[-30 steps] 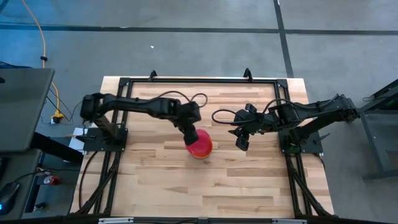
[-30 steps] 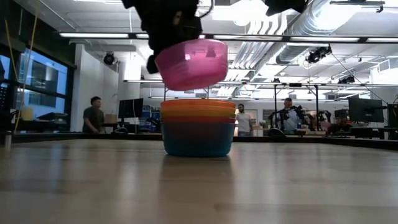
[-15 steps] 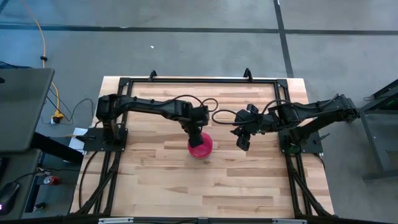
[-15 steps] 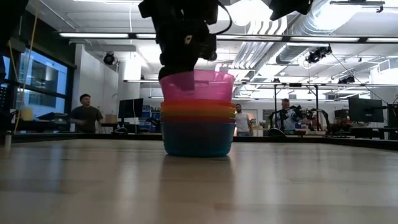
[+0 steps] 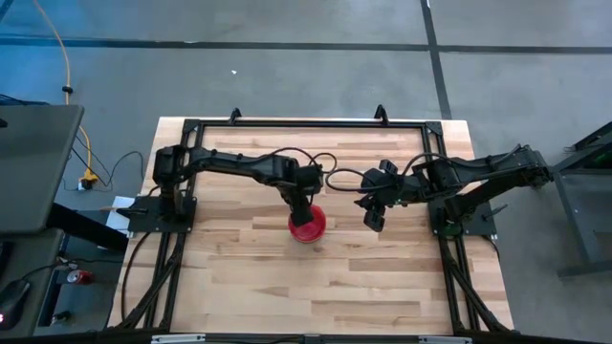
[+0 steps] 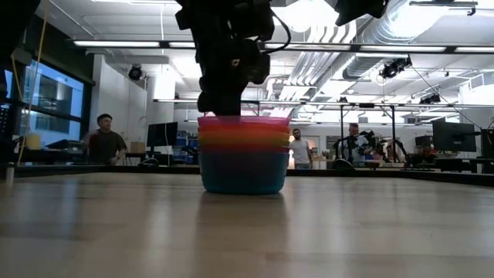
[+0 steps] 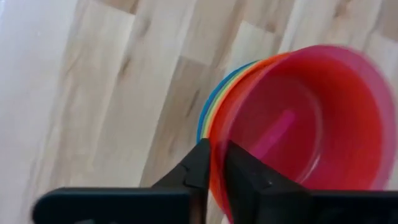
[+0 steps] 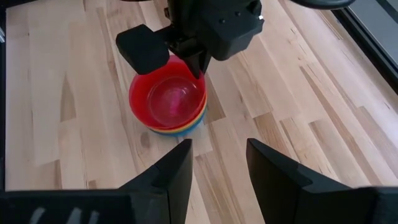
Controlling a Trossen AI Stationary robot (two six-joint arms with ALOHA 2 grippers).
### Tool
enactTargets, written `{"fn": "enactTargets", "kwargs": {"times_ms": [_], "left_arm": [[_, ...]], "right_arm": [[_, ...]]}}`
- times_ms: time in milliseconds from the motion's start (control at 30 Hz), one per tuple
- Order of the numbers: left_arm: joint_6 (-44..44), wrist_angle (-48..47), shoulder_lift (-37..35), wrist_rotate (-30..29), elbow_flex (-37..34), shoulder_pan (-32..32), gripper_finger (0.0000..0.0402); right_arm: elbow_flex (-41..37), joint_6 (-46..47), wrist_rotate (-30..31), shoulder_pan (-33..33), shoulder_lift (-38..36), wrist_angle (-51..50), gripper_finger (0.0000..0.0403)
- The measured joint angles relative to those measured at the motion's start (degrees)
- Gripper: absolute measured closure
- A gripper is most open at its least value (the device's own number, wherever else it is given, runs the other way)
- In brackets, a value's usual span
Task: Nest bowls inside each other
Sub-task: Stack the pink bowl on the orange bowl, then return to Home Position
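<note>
Left wrist view shows the left hand (image 7: 214, 163) clenched on the pink bowl (image 7: 305, 118) rim, nested atop the stack (image 6: 244, 158).

Two dark, matte black jointed arms, each wrapped with a loose black looping cable (image 5: 337, 175) near the wrist. Blocky black wrist housing on the left arm (image 8: 211, 25), angular and hard-edged. Flat, tapering black fingers (image 8: 176, 171) on the right gripper (image 8: 219, 167).

A robotics lab or workshop in an open industrial hall: behind the wooden table (image 6: 247, 232) run exposed ducts (image 6: 401, 31) and strip lights (image 6: 123, 43), with people (image 6: 103, 139) at benches carrying monitors (image 6: 451, 136), and grey concrete floor (image 5: 306, 76) around the table.
</note>
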Motion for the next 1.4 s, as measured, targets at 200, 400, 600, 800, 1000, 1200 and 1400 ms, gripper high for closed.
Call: {"fn": "enactTargets", "kwargs": {"times_ms": [200, 400, 600, 800, 1000, 1200, 1400], "left_arm": [[-0.30, 1.58, -0.06, 1.88, 0.74, -0.09, 0.0295], [0.59, 2.01, -0.13, 2.59, 4.11, -0.07, 0.0221], [5.48, 2.08, -0.20, 5.39, 12.24, -0.07, 0.0187], [13.54, 2.28, -4.50, 5.56, 18.09, 0.11, 0.0186], [22.44, 3.91, -13.28, 5.27, 17.51, 0.87, 0.0186], [23.09, 7.27, -23.31, 3.88, 11.22, 3.02, 0.0186], [19.06, 13.37, -33.77, -3.70, 0.44, 4.60, 0.0186]], "right_arm": [[0.00, 0.34, 0.01, 0.00, 0.00, 0.02, 0.0259], [0.00, -0.02, 0.03, 0.00, 0.00, 0.02, 0.0259], [0.00, -5.87, 4.10, 1.47, -1.17, 0.23, 0.0259], [0.00, -7.24, 11.52, 3.79, -8.14, -1.06, 0.0259], [-7.20, -5.90, 18.85, 7.33, -21.59, 2.07, 0.0259], [-27.23, -6.56, 19.30, 9.38, -38.03, 22.04, 0.0259], [-44.07, -14.73, 18.84, 9.97, -49.55, 44.32, 0.0259]]}}
